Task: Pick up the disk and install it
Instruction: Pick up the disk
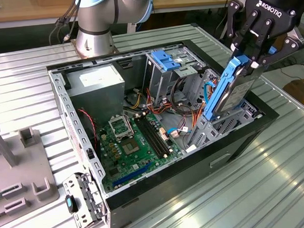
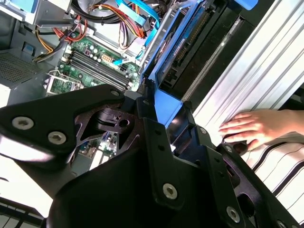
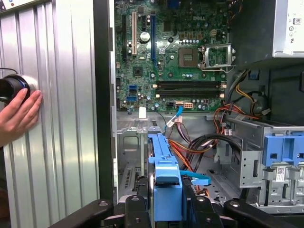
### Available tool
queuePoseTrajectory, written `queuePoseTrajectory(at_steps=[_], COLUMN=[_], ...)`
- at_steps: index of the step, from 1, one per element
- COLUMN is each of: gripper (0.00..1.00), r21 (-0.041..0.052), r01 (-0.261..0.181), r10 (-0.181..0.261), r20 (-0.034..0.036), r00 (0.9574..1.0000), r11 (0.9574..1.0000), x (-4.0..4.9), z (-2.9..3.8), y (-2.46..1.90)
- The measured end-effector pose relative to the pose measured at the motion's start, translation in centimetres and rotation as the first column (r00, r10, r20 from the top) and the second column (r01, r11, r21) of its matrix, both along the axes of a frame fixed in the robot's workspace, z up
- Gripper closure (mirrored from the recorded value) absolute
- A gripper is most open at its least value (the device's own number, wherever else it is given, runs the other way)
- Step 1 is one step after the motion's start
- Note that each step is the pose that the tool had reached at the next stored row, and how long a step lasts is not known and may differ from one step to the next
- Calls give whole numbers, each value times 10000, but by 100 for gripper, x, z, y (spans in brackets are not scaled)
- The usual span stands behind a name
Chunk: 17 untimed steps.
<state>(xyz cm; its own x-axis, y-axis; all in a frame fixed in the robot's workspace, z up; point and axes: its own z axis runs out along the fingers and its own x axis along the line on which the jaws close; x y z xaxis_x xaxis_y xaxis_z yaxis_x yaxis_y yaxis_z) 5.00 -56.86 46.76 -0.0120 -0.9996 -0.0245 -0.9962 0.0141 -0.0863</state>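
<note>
The disk [image 1: 227, 91], a grey drive with blue side rails, hangs on edge and tilted over the open computer case [image 1: 236, 145], at the end on the exterior view's right. Its lower end dips into the bay there. My gripper [image 1: 250, 61] is shut on the disk's upper end. In the first wrist view the disk's blue rail [image 3: 164, 175] runs out from between my black fingers [image 3: 135, 209] toward the bay floor. In the second wrist view the blue rail [image 2: 166, 105] sits clamped in my gripper [image 2: 164, 121].
Inside the case lie a green motherboard [image 1: 128, 141], a grey power-supply box [image 1: 96, 81], a blue-topped drive cage [image 1: 169, 61] and loose cables [image 1: 187, 106]. A person's hand [image 3: 16, 114] rests on the ribbed metal table [image 3: 61, 118] beside the case. A grey fixture [image 1: 16, 169] stands at the exterior view's left.
</note>
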Motion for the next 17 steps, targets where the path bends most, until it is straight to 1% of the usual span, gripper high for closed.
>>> queuePoseTrajectory(at_steps=[7, 10, 12, 15, 17], gripper=[64, 64, 64, 64, 64], r21=[-4, -2, -2, -3, -4], r01=[1, 0, 0, 0, 1], r10=[-1, 0, 0, 0, -1], r20=[-11, -27, -35, -45, -46], r00=[10000, 10000, 10000, 10000, 10000], r11=[10000, 10000, 10000, 10000, 10000], x=[1, 19, 31, 59, 61], z=[-74, -145, -169, -200, -202], y=[1, 1, 1, 1, 1])
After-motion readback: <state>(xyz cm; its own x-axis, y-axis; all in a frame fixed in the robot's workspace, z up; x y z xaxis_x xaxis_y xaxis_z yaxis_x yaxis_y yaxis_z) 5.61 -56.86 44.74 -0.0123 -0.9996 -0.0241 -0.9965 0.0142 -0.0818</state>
